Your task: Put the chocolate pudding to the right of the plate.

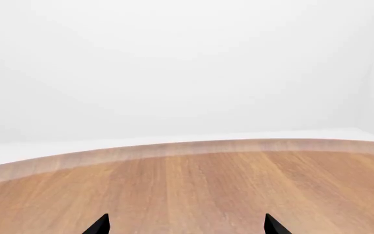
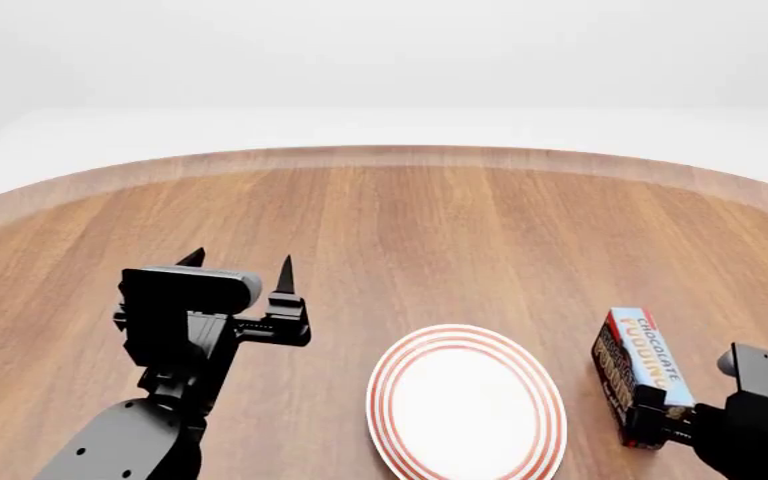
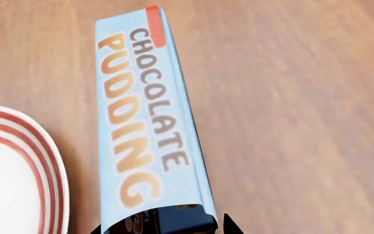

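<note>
The chocolate pudding (image 2: 640,372) is a narrow carton with a light blue top and dark brown sides. It stands on the wooden table just right of the plate (image 2: 466,403), which is white with red rings. In the right wrist view the pudding (image 3: 144,112) runs away from the camera, with the plate's rim (image 3: 47,161) beside it. My right gripper (image 3: 164,228) has its jaws on either side of the carton's near end, shut on it. It also shows in the head view (image 2: 667,422). My left gripper (image 2: 240,265) is open and empty, left of the plate, and it also shows in the left wrist view (image 1: 185,225).
The round wooden table (image 2: 398,210) has its far edge curving across the back, with a white floor and walls beyond it. The left wrist view shows only the bare tabletop (image 1: 194,185) and that far edge.
</note>
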Tool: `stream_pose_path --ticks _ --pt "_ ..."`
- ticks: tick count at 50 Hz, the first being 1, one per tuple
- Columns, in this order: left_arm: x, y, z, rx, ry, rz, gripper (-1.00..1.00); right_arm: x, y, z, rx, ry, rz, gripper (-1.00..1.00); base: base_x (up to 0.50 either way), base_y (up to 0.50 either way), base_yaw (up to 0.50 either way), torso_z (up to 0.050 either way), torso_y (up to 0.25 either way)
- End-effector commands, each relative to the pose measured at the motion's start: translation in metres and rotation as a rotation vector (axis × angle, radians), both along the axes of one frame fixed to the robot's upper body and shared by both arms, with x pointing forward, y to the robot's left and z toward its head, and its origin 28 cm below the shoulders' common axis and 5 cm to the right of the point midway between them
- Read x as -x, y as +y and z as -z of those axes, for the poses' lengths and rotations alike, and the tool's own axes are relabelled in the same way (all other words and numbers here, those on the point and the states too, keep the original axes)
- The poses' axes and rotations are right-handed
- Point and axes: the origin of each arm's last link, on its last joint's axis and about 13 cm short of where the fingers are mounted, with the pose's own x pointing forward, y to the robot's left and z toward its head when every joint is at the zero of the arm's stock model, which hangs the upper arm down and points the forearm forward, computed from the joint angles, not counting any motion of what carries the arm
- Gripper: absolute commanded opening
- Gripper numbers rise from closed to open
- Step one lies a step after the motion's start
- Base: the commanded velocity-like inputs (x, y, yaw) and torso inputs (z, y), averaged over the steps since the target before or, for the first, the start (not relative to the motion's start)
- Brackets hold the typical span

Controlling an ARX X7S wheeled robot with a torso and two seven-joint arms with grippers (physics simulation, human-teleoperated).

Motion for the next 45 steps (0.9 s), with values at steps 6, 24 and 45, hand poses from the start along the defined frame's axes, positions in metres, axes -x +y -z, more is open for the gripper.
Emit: stream_pose_path --ticks 6,24,45 --pt "0.002 0.0 -0.002 -0.001 -0.005 0.001 1.0 -0.001 -0.002 -0.007 0.01 -0.025 0.001 1.0 0.0 0.0 0.0 0.0 0.0" --pt "0.002 0.0 -0.002 0.0 -0.005 0.0 1.0 0.008 -0.004 -0.051 0.043 -0.163 0.015 1.0 0.0 0.0 0.0 0.0 0.0" --pt "0.0 -0.001 -0.002 0.0 -0.005 0.005 1.0 0.024 0.025 -0.125 0.044 -0.402 -0.124 1.0 0.0 0.0 0.0 0.0 0.0"
